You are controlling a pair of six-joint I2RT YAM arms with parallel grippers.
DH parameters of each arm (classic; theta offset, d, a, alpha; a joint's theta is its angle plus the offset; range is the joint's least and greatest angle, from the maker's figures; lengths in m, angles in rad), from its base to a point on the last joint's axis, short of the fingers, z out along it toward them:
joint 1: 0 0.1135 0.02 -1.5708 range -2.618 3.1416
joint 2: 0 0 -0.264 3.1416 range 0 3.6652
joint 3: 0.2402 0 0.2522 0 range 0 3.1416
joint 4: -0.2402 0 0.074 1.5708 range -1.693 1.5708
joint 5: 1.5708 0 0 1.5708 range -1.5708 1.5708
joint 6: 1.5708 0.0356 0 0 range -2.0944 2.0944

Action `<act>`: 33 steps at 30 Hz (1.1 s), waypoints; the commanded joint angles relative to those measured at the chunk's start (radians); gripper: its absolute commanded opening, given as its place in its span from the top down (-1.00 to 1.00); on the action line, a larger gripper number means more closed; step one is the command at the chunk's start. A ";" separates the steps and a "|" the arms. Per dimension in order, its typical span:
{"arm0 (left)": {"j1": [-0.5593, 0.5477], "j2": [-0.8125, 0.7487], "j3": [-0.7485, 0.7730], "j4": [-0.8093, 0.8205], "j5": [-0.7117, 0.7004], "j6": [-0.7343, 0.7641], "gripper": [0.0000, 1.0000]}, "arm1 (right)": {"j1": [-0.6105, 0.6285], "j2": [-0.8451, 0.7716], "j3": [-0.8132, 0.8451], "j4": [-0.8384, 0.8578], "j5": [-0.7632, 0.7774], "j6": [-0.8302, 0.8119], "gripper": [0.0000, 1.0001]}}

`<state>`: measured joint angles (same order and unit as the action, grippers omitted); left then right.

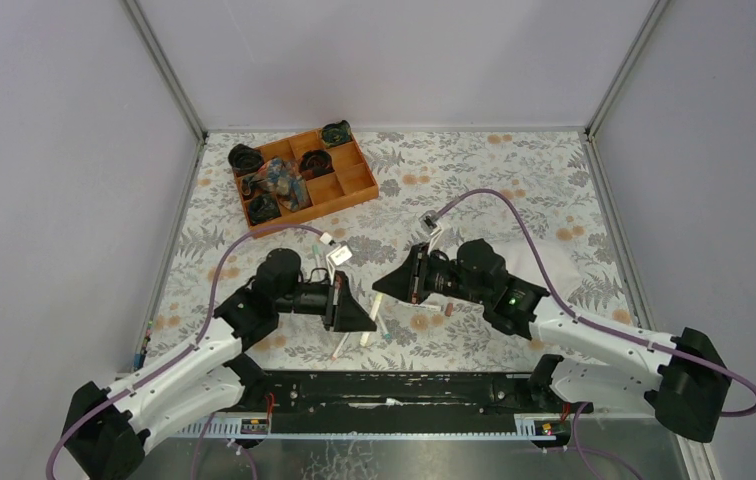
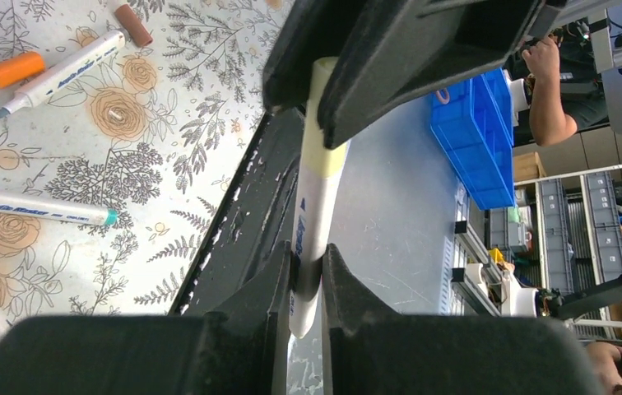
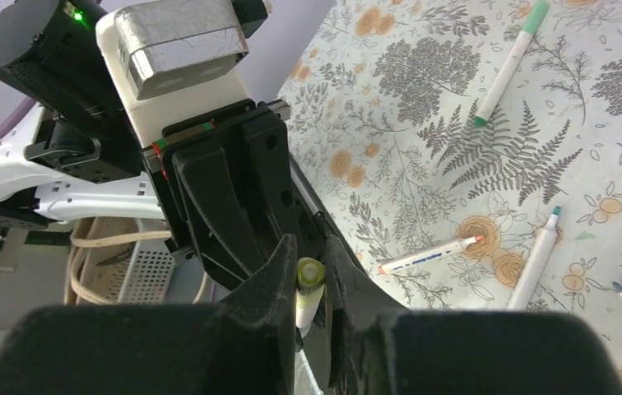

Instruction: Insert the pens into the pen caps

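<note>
My left gripper (image 2: 308, 257) is shut on a white pen (image 2: 314, 216) and holds it above the floral cloth. The pen's far end sits in a yellowish cap (image 2: 325, 141). My right gripper (image 3: 309, 247) is shut on that cap (image 3: 308, 274), and the two grippers face each other tip to tip (image 1: 378, 296). Loose pens lie on the floral cloth: one with a teal tip (image 2: 59, 72), one with a green tip (image 2: 38, 207), and one with an orange tip (image 3: 431, 255). An orange cap (image 2: 13, 68) and a brown cap (image 2: 132, 23) lie near them.
An orange compartment tray (image 1: 314, 208) with dark objects stands at the back left. The teal-tipped and orange-tipped pens (image 1: 352, 340) lie below the grippers near the black rail (image 1: 404, 388) at the front edge. Grey walls enclose the table on three sides.
</note>
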<state>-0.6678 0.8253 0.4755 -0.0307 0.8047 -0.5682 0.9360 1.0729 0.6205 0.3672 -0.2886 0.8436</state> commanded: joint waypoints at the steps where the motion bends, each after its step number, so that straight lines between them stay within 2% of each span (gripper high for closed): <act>1: 0.067 -0.057 0.060 0.128 -0.295 0.012 1.00 | 0.119 -0.042 0.084 -0.376 -0.107 -0.109 0.60; 3: 0.066 -0.092 0.020 0.067 -0.331 -0.001 1.00 | 0.119 -0.070 0.160 -0.469 0.015 -0.167 0.08; 4: 0.066 -0.110 0.003 0.033 -0.352 -0.007 1.00 | 0.119 -0.083 0.190 -0.507 0.080 -0.189 -0.10; 5: 0.066 -0.124 -0.008 -0.006 -0.376 -0.014 1.00 | 0.119 -0.095 0.215 -0.538 0.149 -0.206 -0.26; 7: 0.066 -0.143 -0.020 -0.108 -0.442 -0.024 1.00 | 0.119 -0.120 0.251 -0.592 0.263 -0.239 -0.42; 10: 0.066 -0.130 -0.019 -0.213 -0.542 -0.039 1.00 | 0.119 -0.162 0.265 -0.673 0.426 -0.264 -0.52; 14: 0.066 -0.042 0.005 -0.265 -0.641 -0.053 1.00 | 0.119 -0.206 0.239 -0.800 0.676 -0.217 -0.59; 19: 0.066 0.096 0.045 -0.284 -0.706 -0.029 1.00 | 0.118 -0.259 0.152 -0.848 0.786 -0.173 -0.73; 26: 0.066 0.276 0.092 -0.263 -0.749 0.005 0.96 | 0.090 -0.231 0.070 -0.829 0.814 -0.180 -0.86; 33: 0.066 0.436 0.147 -0.232 -0.792 0.020 0.84 | -0.091 -0.142 0.044 -0.744 0.625 -0.228 -0.87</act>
<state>-0.6037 1.2022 0.5789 -0.2996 0.0666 -0.5739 0.9268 0.9100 0.6743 -0.4541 0.4187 0.6468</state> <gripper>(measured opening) 0.100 0.931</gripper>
